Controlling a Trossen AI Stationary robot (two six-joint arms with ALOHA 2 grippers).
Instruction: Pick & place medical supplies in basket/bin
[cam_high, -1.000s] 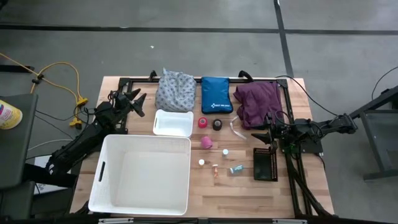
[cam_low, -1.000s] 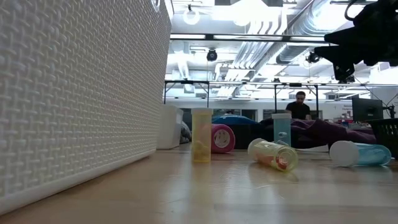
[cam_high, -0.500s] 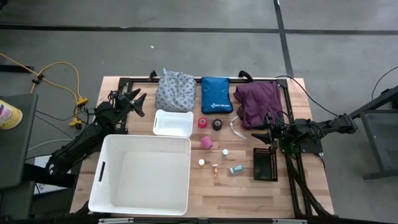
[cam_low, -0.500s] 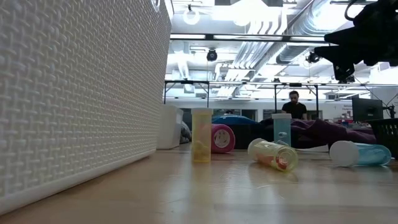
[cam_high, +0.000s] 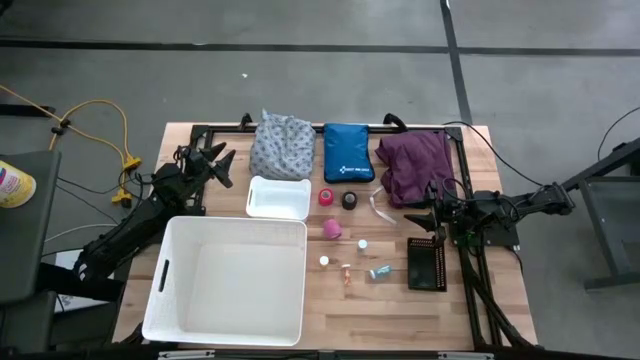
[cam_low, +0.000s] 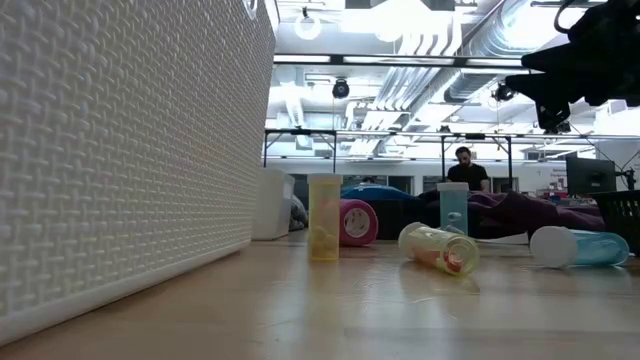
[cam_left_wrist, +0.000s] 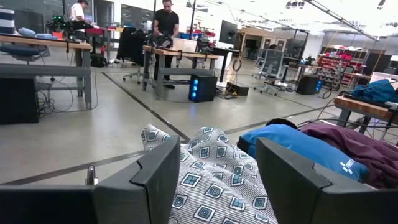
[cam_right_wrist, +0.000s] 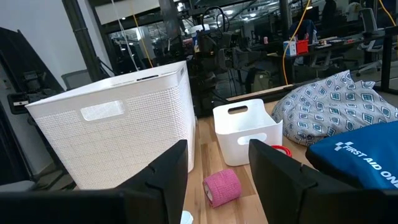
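The supplies lie across the wooden table in the high view: a grey-white patterned cloth (cam_high: 282, 146), a purple cloth (cam_high: 415, 164), pink tape rolls (cam_high: 332, 229) (cam_high: 326, 197), a black roll (cam_high: 349, 200) and small vials (cam_high: 346, 276) (cam_high: 378, 272). A blue zip pouch (cam_high: 348, 152) lies between the cloths. The large white basket (cam_high: 228, 280) stands at the near left. My left gripper (cam_high: 218, 165) hovers open at the table's left, facing the patterned cloth (cam_left_wrist: 214, 180). My right gripper (cam_high: 428, 218) hovers open at the right, near the purple cloth, facing the pink roll (cam_right_wrist: 222, 186).
A small white bin (cam_high: 278, 197) stands beyond the basket, a black tray (cam_high: 427, 263) at the near right, a white strip (cam_high: 378, 208) beside the black roll. A black frame (cam_high: 300, 129) runs along the far edge. In the low view the basket wall (cam_low: 120, 160) fills the left; a person shows far behind.
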